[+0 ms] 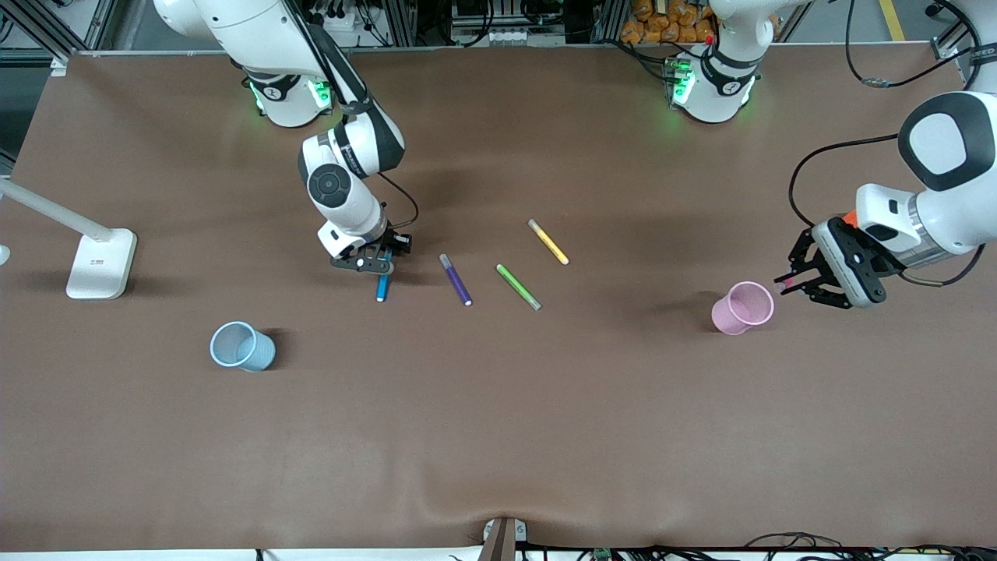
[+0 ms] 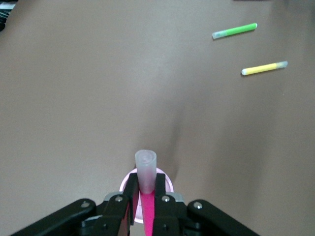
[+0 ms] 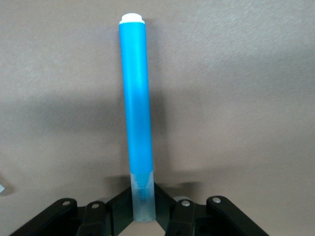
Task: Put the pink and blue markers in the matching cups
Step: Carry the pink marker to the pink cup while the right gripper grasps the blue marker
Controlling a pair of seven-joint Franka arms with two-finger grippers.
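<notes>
My left gripper (image 1: 783,285) is shut on the pink marker (image 1: 780,287), up in the air well above the light pink cup (image 1: 742,308). In the left wrist view the pink marker (image 2: 148,204), pale cap outward, sits between the fingers (image 2: 129,189) with the pink cup (image 2: 168,182) well below. My right gripper (image 1: 382,266) is low at the table, its fingers (image 3: 183,211) closed on the grey cap end of the blue marker (image 1: 382,290), whose blue body (image 3: 137,98) points away from the gripper. The light blue cup (image 1: 242,347) stands nearer the front camera, toward the right arm's end.
A dark purple marker (image 1: 456,279), a green marker (image 1: 519,287) and a yellow marker (image 1: 548,241) lie in the middle of the table. The green (image 2: 235,31) and yellow (image 2: 264,68) markers also show in the left wrist view. A white stand (image 1: 100,265) sits at the right arm's end.
</notes>
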